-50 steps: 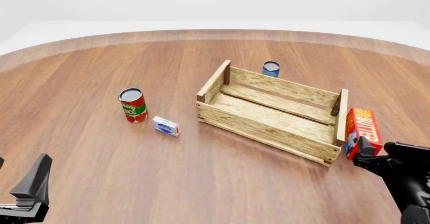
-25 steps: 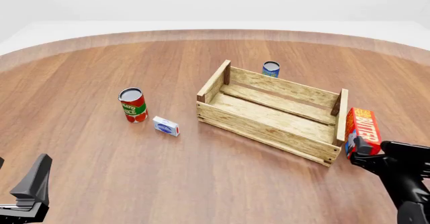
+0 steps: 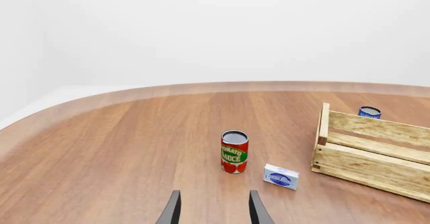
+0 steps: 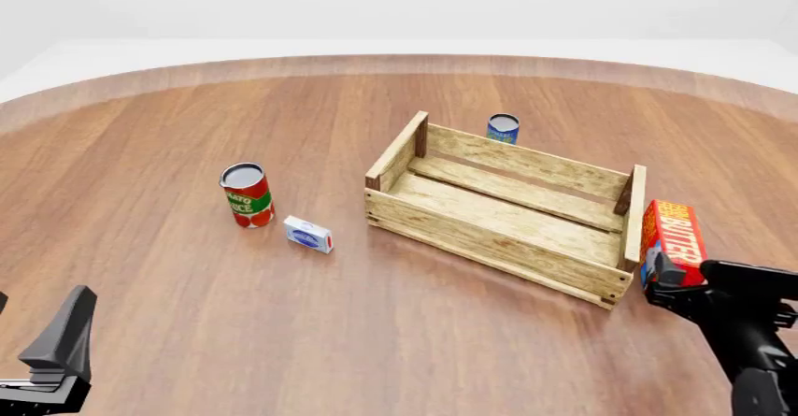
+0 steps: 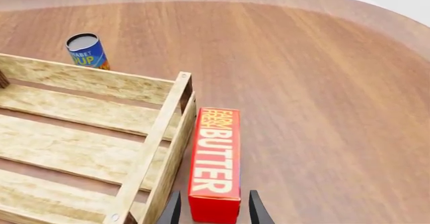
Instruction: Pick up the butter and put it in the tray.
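Note:
The butter (image 4: 675,236) is a red-orange carton with white lettering, lying just outside the right end board of the tray (image 4: 496,245), a large wooden slat crate. In the right wrist view the butter (image 5: 216,156) lies along the tray's end board (image 5: 160,143). My right gripper (image 5: 213,209) is open, with its fingers on either side of the carton's near end and a small gap on each side. It also shows in the front view (image 4: 667,271). My left gripper (image 3: 213,211) is open and empty, low at the front left (image 4: 63,341).
A tomato sauce can (image 4: 247,194) and a small white-and-blue box (image 4: 306,234) stand left of the tray. A blue can (image 4: 503,128) stands behind the tray. The table's curved edge runs along the back.
My right gripper has crept forward, so its fingers now reach along the butter's near end. The left arm, the butter and the tray have not moved.

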### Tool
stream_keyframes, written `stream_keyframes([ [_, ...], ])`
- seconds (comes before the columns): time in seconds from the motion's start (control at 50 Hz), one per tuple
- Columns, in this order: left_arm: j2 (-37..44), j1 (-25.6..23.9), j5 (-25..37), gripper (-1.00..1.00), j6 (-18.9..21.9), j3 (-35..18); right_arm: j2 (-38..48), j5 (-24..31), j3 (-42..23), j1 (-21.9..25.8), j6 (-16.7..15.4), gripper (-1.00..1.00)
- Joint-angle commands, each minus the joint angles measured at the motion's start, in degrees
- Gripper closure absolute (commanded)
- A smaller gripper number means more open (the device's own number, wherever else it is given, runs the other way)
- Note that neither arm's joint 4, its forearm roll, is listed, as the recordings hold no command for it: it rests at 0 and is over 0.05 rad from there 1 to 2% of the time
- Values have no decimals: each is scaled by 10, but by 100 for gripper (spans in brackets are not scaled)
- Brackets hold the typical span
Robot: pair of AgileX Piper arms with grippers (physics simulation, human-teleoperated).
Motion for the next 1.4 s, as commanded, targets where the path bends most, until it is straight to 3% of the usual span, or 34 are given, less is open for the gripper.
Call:
stream_keyframes([
  [0.02,0,0,0,-100,0,0,11,-2,-7,-2,-2,-100],
  [1.4,0,0,0,-100,0,0,59,-8,-27,-7,-11,-100],
])
